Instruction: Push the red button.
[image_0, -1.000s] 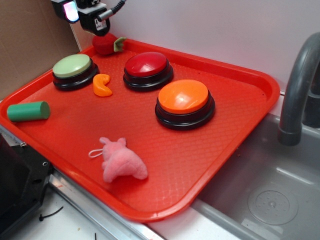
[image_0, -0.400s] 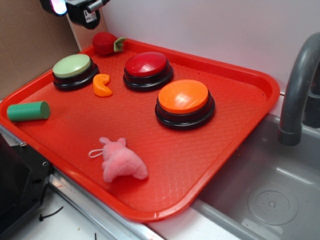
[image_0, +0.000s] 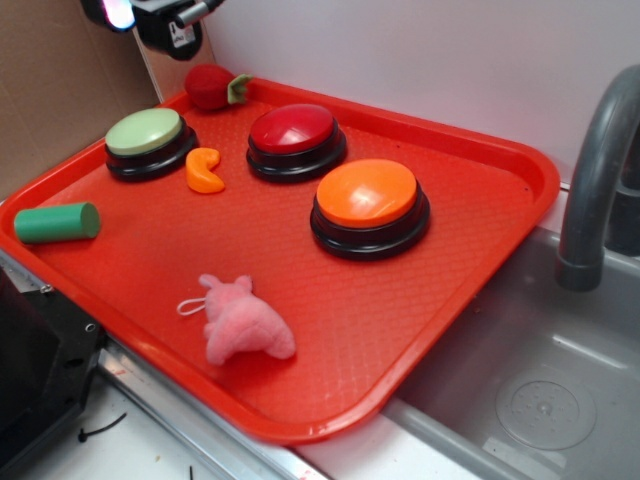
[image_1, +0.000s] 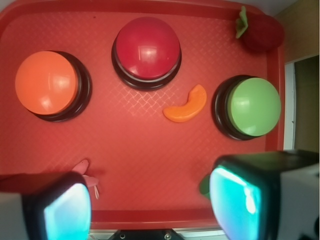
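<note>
1. Slightly higher since a second ago, gripper (image_1: 150, 200) hangs spread, empty.
2. Tray (image_0: 480, 260) carries everything.
3. Red button (image_0: 293, 129) sits mid-back, between orange button (image_0: 367, 193) and green button (image_0: 145, 131).
4. Orange crescent (image_0: 204, 170) lies just beside it.

Setting: a robot-lab tabletop dressed as a toy kitchen.
Sink: a grey plastic basin (image_0: 560, 390) with a moulded drain disc, set just beside the tray on its right.
Tap: a dull grey curved faucet (image_0: 595, 180) rising over the basin, plastic-looking.
Work surface: a red cafeteria tray (image_0: 480, 250) with a textured floor, holding props.
Props: three large dome push buttons, a pink plush animal (image_0: 240, 322), a plush strawberry (image_0: 208, 86), a green cylinder (image_0: 57, 222) and an orange curved piece (image_0: 204, 171).
Backdrop: a plain white wall (image_0: 420, 50) behind, brown cardboard panel (image_0: 55, 90) on the left.
Equipment: black robot hardware with a glowing light at the upper left.
</note>
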